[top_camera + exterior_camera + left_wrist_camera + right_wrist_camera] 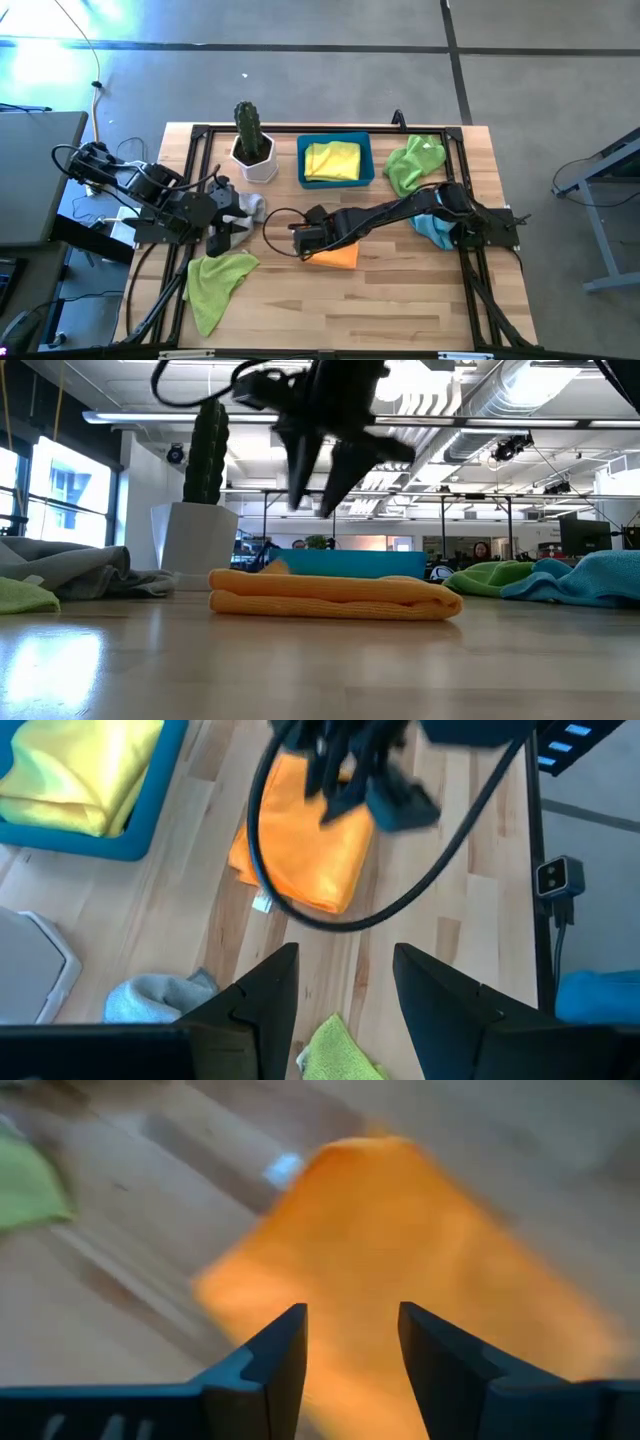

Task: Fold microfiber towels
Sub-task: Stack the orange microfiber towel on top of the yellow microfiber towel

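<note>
While the folded orange microfiber towel (338,257) is lying flat on the wooden tabletop (400,300), just in front of the blue plastic bin (336,181), the right end effector (303,240) is hanging directly above the towel's left part with its two dark fingers (275,1360) parted and gripping nothing; the low view is showing clear air between its tips and the cloth. The left end effector (228,215) is waiting at the tabletop's left side with its fingers partly open and empty, beside a crumpled grey towel (252,206) and the white pot holding a green cactus (249,135). A yellow towel (333,160) is sitting folded inside the bin. One lime green towel (215,280) is lying loose near the front left, another lime green towel (415,160) is bunched right of the bin, and a light blue towel (435,232) is lying partly under the right arm.
</note>
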